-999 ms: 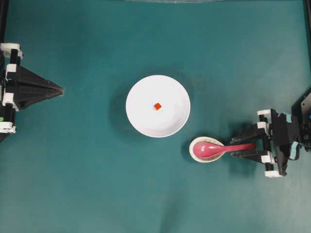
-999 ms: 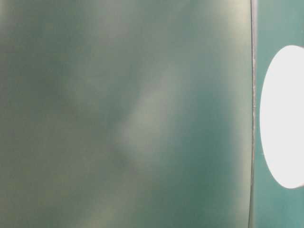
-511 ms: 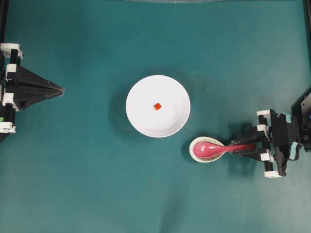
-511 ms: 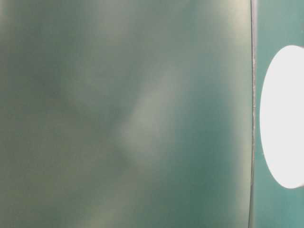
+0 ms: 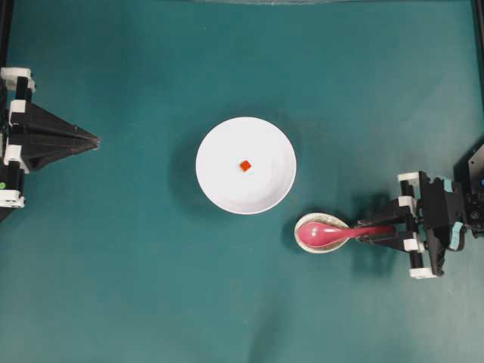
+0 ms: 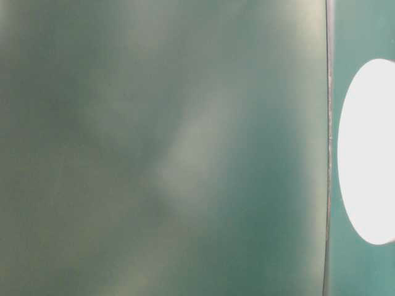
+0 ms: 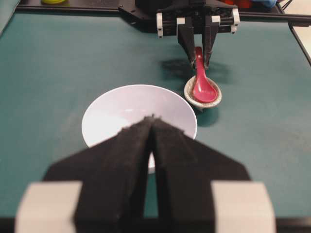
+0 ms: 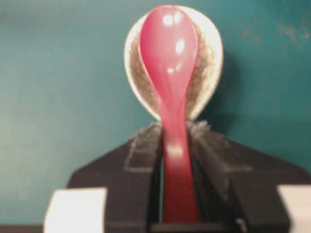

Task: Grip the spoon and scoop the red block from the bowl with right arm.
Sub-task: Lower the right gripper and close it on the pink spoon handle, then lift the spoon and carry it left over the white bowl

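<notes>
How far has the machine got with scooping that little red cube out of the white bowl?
Early on. Done: the right end effector has reached the spoon, its fingers against both sides of the handle. In hand: securing that grip; the spoon's bowl rests in the speckled dish, not yet lifted. Left: lifting it, carrying it to the bowl and scooping the red block, which sits inside untouched.

Left gripper closed in foreground, white bowl beyond, spoon in speckled rest, right gripper pinching its handle
</notes>
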`<state>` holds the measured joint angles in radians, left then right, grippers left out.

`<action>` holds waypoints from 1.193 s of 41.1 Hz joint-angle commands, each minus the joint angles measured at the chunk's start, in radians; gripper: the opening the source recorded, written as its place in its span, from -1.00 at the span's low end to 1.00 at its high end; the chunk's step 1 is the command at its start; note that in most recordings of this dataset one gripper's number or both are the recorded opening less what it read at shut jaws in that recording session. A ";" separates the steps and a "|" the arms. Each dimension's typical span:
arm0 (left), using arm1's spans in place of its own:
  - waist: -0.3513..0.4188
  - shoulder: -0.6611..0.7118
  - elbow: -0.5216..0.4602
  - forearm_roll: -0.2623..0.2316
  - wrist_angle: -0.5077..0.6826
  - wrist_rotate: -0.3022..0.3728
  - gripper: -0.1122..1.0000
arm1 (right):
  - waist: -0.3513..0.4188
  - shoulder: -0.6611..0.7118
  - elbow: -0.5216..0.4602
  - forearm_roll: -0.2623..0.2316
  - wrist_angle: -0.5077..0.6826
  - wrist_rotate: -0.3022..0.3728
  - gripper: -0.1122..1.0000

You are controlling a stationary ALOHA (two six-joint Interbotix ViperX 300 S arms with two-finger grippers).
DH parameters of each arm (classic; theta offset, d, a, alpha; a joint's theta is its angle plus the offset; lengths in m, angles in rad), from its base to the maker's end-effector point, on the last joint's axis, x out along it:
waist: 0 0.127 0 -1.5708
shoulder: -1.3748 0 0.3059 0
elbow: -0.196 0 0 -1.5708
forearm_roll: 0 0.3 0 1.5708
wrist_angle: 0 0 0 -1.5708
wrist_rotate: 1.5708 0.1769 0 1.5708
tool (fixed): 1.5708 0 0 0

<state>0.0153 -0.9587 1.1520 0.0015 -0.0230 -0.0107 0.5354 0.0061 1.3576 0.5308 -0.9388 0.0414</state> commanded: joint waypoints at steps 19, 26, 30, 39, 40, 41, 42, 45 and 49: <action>0.000 0.006 -0.026 0.000 0.031 0.000 -0.80 | -0.169 -0.241 -0.123 0.000 0.227 -0.137 -0.36; 0.002 0.006 -0.026 -0.002 0.037 0.000 -0.80 | -0.238 -0.325 -0.187 0.000 0.394 -0.242 -0.36; 0.000 0.006 -0.026 0.000 0.044 0.000 -0.80 | -0.281 -0.377 -0.225 0.000 0.497 -0.288 -0.36; 0.002 0.006 -0.026 -0.002 0.046 0.006 -0.80 | -0.385 -0.466 -0.316 0.002 0.715 -0.310 -0.36; 0.000 0.006 -0.028 -0.002 0.046 0.006 -0.80 | -0.402 -0.472 -0.330 0.000 0.749 -0.310 -0.36; 0.002 0.006 -0.028 -0.002 0.046 0.006 -0.80 | -0.414 -0.477 -0.339 0.000 0.770 -0.310 -0.36; 0.002 0.008 -0.026 0.000 0.046 0.006 -0.80 | -0.425 -0.480 -0.347 0.000 0.793 -0.310 -0.36; 0.002 0.006 -0.026 0.000 0.046 0.006 -0.80 | -0.462 -0.489 -0.385 0.000 0.887 -0.310 -0.36; 0.000 0.006 -0.026 -0.002 0.046 0.006 -0.80 | -0.506 -0.489 -0.436 -0.003 1.000 -0.310 -0.36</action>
<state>0.0138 -0.9587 1.1520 0.0015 0.0276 -0.0061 0.0598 -0.4725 0.9802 0.5323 -0.0169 -0.2669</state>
